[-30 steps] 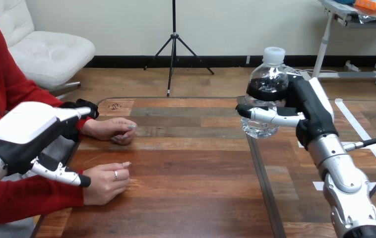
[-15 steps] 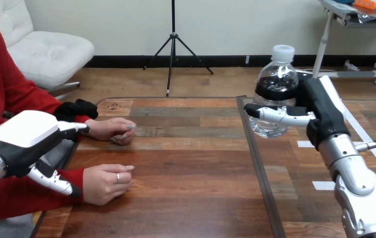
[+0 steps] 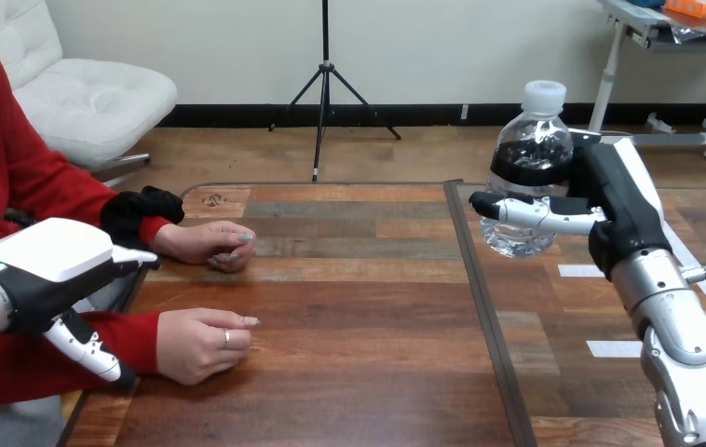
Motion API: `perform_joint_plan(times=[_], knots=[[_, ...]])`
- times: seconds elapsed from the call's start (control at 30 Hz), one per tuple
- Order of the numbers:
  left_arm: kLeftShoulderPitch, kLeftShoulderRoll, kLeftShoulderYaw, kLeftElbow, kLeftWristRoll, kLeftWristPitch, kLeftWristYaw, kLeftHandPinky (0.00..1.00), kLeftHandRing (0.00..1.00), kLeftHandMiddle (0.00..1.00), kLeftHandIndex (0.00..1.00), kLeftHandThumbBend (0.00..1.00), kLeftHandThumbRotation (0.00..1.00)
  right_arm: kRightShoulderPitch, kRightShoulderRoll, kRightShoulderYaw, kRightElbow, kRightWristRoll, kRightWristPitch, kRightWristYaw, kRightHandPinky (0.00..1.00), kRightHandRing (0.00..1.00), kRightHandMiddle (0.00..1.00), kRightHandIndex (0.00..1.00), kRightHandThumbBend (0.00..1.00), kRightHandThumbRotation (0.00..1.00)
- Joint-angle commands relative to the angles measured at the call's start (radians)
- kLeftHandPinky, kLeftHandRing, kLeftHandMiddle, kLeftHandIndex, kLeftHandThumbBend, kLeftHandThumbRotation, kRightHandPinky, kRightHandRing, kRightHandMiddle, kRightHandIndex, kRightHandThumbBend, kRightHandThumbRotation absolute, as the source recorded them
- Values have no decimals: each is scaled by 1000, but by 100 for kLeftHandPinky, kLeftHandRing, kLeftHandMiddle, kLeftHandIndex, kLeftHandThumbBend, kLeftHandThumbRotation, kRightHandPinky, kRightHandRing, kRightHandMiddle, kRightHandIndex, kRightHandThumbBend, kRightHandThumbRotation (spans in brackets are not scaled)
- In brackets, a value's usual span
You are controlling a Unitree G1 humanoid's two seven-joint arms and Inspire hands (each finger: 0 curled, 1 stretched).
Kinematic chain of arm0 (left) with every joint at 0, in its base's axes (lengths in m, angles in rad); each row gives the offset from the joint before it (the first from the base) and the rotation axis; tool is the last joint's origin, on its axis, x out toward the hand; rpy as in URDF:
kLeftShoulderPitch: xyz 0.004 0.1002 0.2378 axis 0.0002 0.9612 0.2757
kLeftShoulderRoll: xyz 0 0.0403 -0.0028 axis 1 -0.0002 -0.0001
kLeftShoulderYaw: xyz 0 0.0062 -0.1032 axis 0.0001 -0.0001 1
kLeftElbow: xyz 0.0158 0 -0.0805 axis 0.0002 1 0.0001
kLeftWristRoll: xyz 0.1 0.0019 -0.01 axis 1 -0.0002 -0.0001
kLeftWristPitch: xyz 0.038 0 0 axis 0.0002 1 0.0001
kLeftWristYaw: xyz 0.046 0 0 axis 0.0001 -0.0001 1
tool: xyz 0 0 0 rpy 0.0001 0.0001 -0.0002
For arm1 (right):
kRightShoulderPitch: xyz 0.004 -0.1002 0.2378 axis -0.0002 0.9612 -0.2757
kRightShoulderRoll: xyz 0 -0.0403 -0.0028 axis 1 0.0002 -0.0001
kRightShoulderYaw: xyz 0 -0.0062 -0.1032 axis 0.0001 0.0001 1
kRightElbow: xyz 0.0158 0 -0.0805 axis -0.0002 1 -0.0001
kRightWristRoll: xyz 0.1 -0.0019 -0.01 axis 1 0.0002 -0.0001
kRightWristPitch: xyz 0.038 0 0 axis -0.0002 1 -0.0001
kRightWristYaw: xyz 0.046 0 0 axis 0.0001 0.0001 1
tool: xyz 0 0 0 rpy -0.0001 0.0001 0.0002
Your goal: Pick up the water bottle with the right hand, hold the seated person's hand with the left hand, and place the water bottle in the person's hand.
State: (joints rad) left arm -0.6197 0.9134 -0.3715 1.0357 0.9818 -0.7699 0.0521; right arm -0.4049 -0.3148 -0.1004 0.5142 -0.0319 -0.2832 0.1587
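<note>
A clear water bottle (image 3: 522,233) with a white cap hangs upright above the table's right half, my right hand (image 3: 615,200) shut on it with fingers and thumb wrapped round its body. At the left, my left hand (image 3: 47,265) hovers open over the person's red sleeve (image 3: 130,337), its thumb pointing down beside the forearm. The person's nearer hand (image 3: 202,345) rests loosely curled on the table, just right of my left hand and apart from it. The person's farther hand (image 3: 205,244) lies on the table behind it.
The wooden table (image 3: 349,372) has a dark seam (image 3: 481,317) running front to back under the bottle's left side. White tape marks (image 3: 610,348) lie on its right part. The person sits at the left edge.
My right hand has carried the bottle a little to the right. My left hand has drawn back toward the lower left, from the person's wrist to further along the sleeve.
</note>
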Motion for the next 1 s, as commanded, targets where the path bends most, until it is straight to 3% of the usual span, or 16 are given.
perform_joint_plan(times=[0.0, 0.33, 0.53, 0.97], knots=[[-90, 35, -45, -4, 20, 25, -15, 86, 88, 87, 89, 100, 51, -36, -17, -24, -102, 29, 10, 4, 29, 35, 44, 46, 83, 0], [-121, 39, -96, 4, 46, 57, -51, 87, 88, 87, 88, 100, 49, -27, -22, -27, -126, 42, 20, 13, 28, 35, 44, 45, 83, 0], [-135, 34, -125, 16, 60, 72, -38, 87, 88, 86, 87, 100, 45, -25, -23, -31, -126, 53, 19, 21, 28, 34, 43, 45, 83, 0], [-139, 8, -171, 58, 87, 111, 78, 82, 82, 82, 82, 100, 31, -15, -21, -27, -165, 50, 47, 18, 28, 34, 43, 45, 82, 0]])
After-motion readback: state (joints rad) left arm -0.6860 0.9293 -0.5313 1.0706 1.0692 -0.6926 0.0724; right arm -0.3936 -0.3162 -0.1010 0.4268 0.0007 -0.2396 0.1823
